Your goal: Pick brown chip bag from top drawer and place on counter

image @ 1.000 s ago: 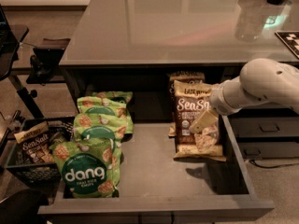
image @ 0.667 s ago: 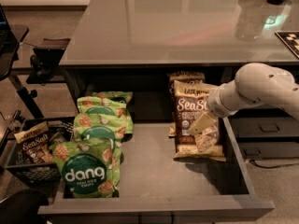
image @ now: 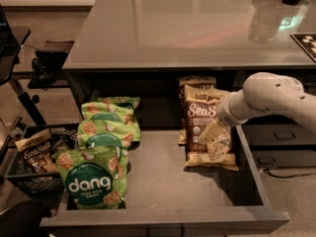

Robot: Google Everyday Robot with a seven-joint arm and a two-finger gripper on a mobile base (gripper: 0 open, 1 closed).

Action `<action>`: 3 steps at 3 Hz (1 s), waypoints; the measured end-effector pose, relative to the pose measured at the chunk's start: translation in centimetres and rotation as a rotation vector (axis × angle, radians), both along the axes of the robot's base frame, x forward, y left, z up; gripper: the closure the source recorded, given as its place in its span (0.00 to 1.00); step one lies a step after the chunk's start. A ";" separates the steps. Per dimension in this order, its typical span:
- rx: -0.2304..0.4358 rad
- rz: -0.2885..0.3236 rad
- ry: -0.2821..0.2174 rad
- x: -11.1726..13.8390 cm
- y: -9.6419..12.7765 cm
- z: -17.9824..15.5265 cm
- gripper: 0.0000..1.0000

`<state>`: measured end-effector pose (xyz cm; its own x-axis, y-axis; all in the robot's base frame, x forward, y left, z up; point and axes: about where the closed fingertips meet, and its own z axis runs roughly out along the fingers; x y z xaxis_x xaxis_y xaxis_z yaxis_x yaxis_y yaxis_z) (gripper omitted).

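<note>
The top drawer stands pulled open under the counter. A brown chip bag with "Sea Salt" lettering lies at the drawer's right side. A second brown bag stands behind it. My white arm comes in from the right, and my gripper is down on the front face of the nearer brown bag, covering its middle. The bag rests on the drawer floor.
Several green "dang" bags are stacked at the drawer's left. A black basket on the floor at the left holds another Sea Salt bag. Dark drawers with bar handles are at the right. A checkered mat lies on the counter's right edge.
My arm has moved slightly left and down, bringing the gripper closer onto the front brown bag. The bags have not moved.
</note>
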<state>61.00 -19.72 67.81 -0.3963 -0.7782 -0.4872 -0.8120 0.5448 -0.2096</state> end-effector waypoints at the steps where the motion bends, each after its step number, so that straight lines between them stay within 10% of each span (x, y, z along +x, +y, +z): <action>1: 0.000 0.000 0.000 0.0 0.0 0.0 0.19; 3: 0.000 0.000 0.000 0.0 0.0 0.0 0.65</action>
<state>61.01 -19.71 67.78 -0.3965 -0.7782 -0.4871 -0.8118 0.5449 -0.2097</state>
